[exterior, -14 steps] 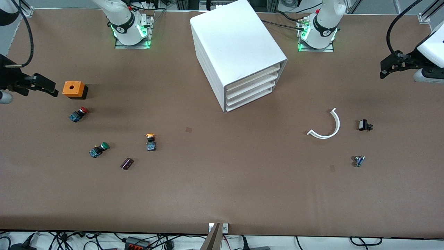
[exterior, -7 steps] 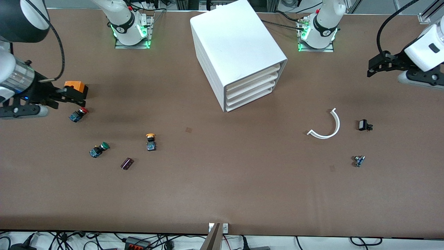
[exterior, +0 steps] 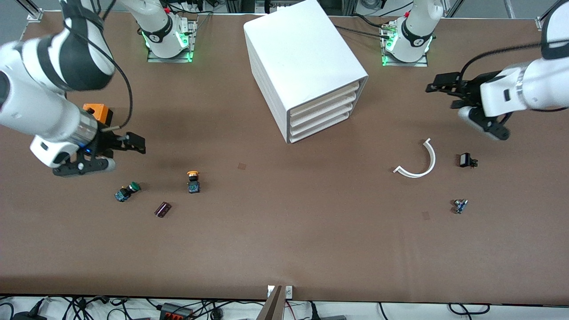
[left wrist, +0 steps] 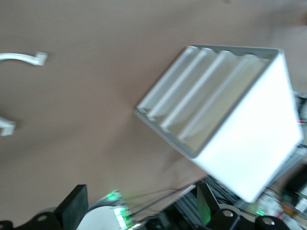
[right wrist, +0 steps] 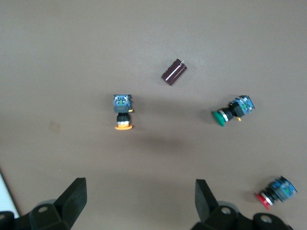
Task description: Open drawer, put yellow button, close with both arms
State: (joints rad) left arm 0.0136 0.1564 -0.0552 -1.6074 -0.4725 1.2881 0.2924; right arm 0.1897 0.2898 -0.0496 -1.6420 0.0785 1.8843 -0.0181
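The yellow button lies on the brown table, cap pointing toward the cabinet; the right wrist view shows it too. My right gripper hangs open over the table between the orange box and the yellow button, with nothing between its fingers. The white cabinet stands mid-table near the bases, its front turned toward the left arm's end. Its top drawer is shut, as the left wrist view also shows. My left gripper is open and empty in the air, level with the cabinet's front.
A green-capped button and a dark cylinder lie beside the yellow one. A red-capped button sits under my right hand. The orange box is by the right arm. A white curved strip and two small parts lie below the left gripper.
Both arms have swung inward from the table's ends. The right gripper passed over the orange box and red button toward the yellow button; the left gripper moved toward the cabinet's front.
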